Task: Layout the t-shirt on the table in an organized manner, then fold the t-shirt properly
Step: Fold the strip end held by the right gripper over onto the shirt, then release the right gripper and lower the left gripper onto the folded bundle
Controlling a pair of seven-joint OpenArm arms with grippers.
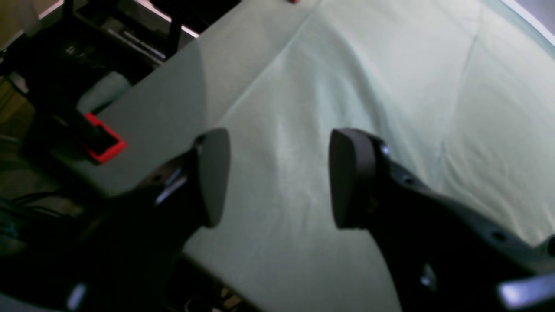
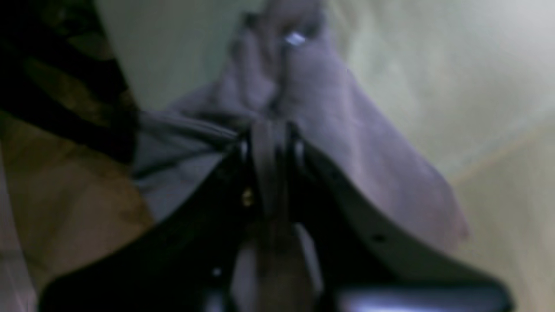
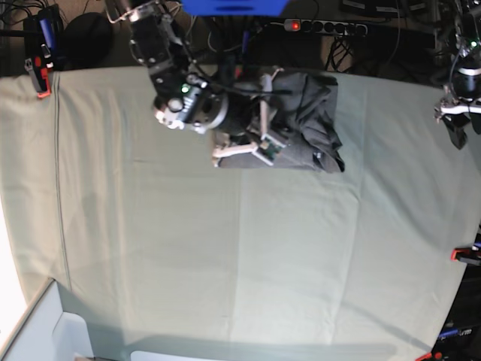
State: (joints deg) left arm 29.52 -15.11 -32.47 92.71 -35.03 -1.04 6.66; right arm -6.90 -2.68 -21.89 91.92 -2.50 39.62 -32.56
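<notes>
The t-shirt (image 3: 304,120) lies bunched in a dark grey heap near the far edge of the desk (image 3: 225,263), a little right of the middle in the base view, with folds and a darker hem showing along its right side. The desk is covered in pale green cloth marked by long crease lines.

The right hand (image 2: 271,130) is above the middle of the heap. In the right wrist view its jaws are pressed together with a fold of grey fabric pinched between them, and the shirt spreads away from the fingertips toward the top of that picture and down to the right. That view is blurred, so finer detail of the grip cannot be made out. In the base view the right arm reaches in from the far left corner and covers the left side of the shirt.

The left hand (image 1: 277,177) is off at the right edge of the desk, well apart from the shirt. Its two dark fingers (image 1: 214,177) stand apart with only bare green cloth between them, holding nothing. A red clamp (image 1: 106,138) sits on the desk edge just beside it.
</notes>
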